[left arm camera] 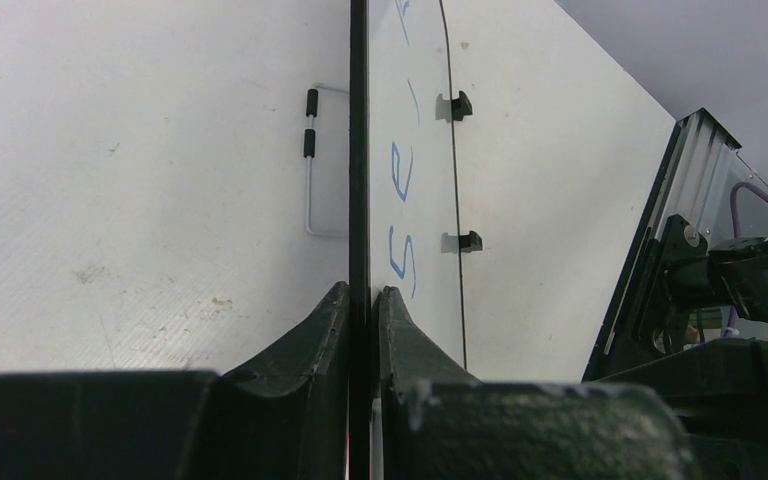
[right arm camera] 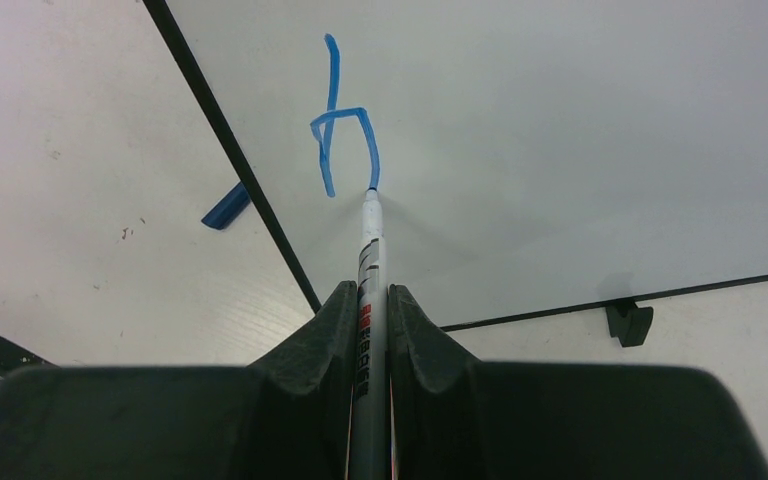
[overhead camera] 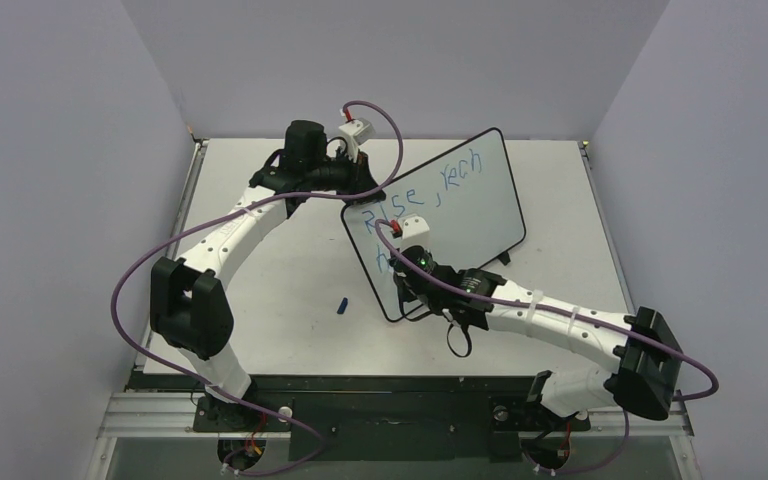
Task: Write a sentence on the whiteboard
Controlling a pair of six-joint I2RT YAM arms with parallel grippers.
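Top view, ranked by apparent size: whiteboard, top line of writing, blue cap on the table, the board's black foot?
1. whiteboard
2. top line of writing, spanning most of the board
3. blue cap and foot: both tiny, too alike to rank

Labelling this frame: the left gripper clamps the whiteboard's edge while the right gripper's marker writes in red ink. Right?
The ink is blue, not red: the right wrist view shows it at the tip of the marker on the whiteboard. The rest holds.
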